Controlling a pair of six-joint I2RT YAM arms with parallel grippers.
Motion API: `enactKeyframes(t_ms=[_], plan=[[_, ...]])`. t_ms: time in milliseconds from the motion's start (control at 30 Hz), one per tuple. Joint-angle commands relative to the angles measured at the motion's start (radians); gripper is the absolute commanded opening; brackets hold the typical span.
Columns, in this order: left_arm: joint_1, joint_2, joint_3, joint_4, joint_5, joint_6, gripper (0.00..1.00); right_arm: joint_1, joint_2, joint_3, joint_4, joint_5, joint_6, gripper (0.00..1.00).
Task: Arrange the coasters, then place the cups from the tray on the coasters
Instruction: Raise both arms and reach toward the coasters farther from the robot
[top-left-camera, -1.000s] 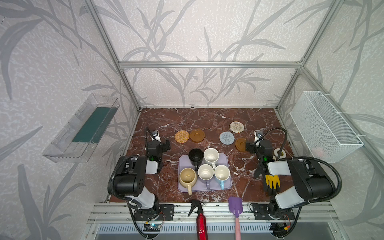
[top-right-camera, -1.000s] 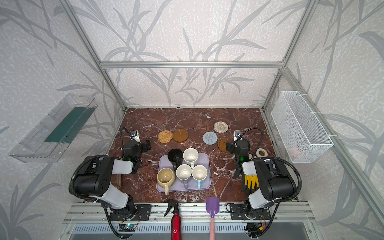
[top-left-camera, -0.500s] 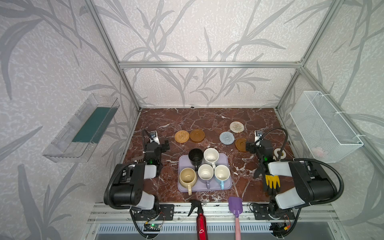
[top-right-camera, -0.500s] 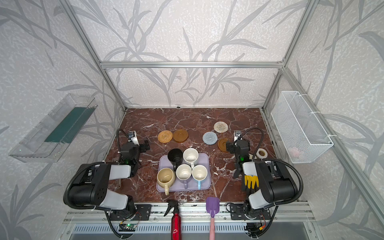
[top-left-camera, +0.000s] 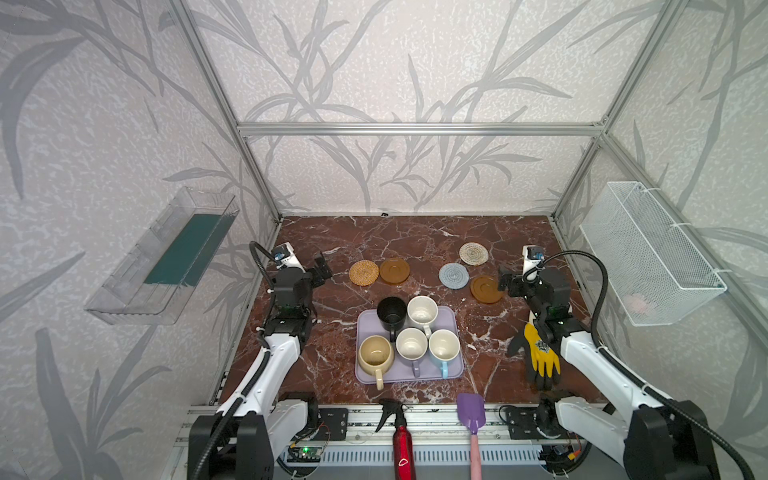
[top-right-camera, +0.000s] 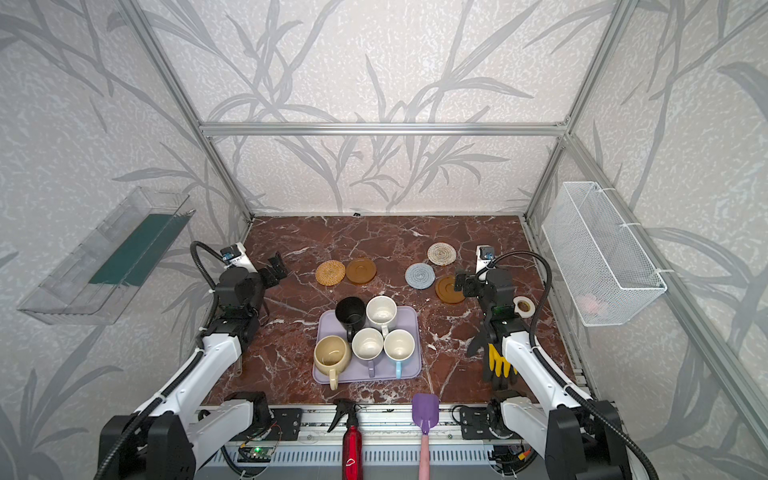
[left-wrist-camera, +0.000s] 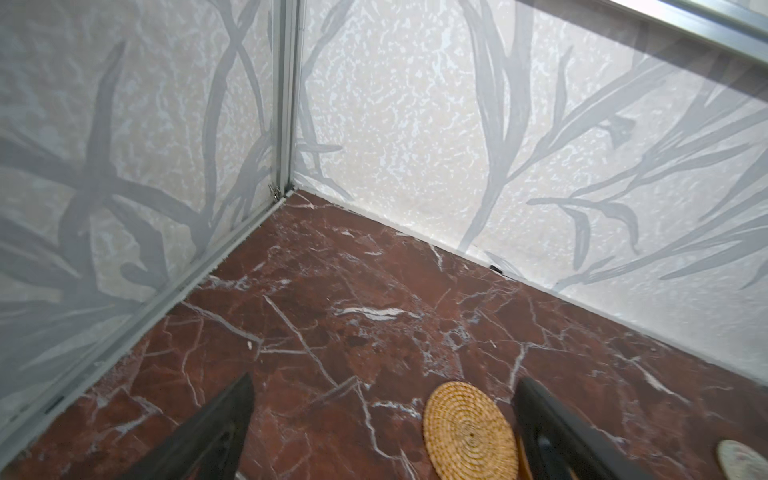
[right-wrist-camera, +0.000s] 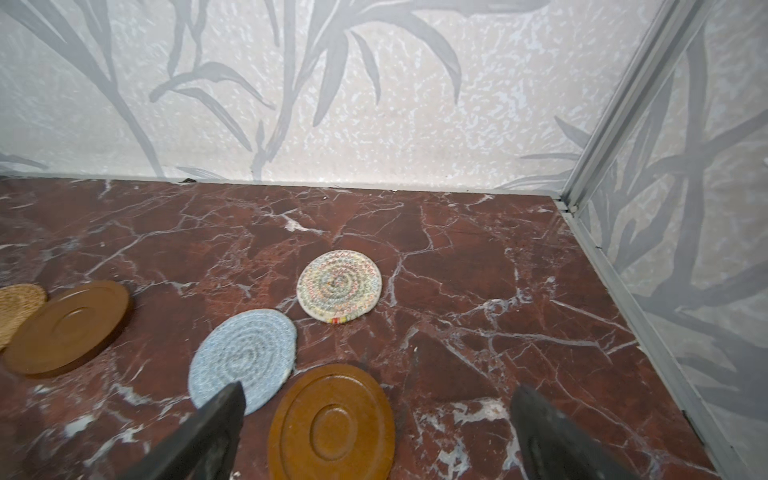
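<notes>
L pincer (top-left-camera: 322, 268): jaws wide apart, rattan coaster (top-left-camera: 364, 272) just ahead. R pincer (top-left-camera: 506, 283): jaws apart too, amber coaster (top-left-camera: 486, 289) just ahead.

Five mugs (top-left-camera: 411, 345) upright on lavender tray (top-left-camera: 367, 325), five coasters (top-left-camera: 454, 275) flat behind

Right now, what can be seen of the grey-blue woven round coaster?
The grey-blue woven round coaster is a disc of rope coiled in a spiral. It lies flat on the red-brown marble tabletop, right of centre in both top views. A glossy amber-brown disc sits close against its edge; whether they touch is unclear. Nothing stands on it.
</notes>
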Motion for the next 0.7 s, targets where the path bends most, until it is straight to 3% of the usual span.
enactKeyframes(t_ms=[0,167,433,667], plan=[[0.002,-0.038,0.059,-0.213,0.075,-0.209,0.99,-0.002,-0.03,0.044,-0.152,-0.101,0.059,0.99],[-0.002,-0.02,0.132,-0.321,0.239,-0.321,0.99,0.003,-0.006,0.136,-0.233,-0.206,0.103,0.99],[-0.05,0.069,0.268,-0.487,0.271,-0.287,0.99,0.108,0.117,0.28,-0.323,-0.201,0.122,0.99],[-0.139,0.243,0.483,-0.73,0.189,-0.187,0.95,0.247,0.246,0.434,-0.411,-0.103,0.116,0.99]])
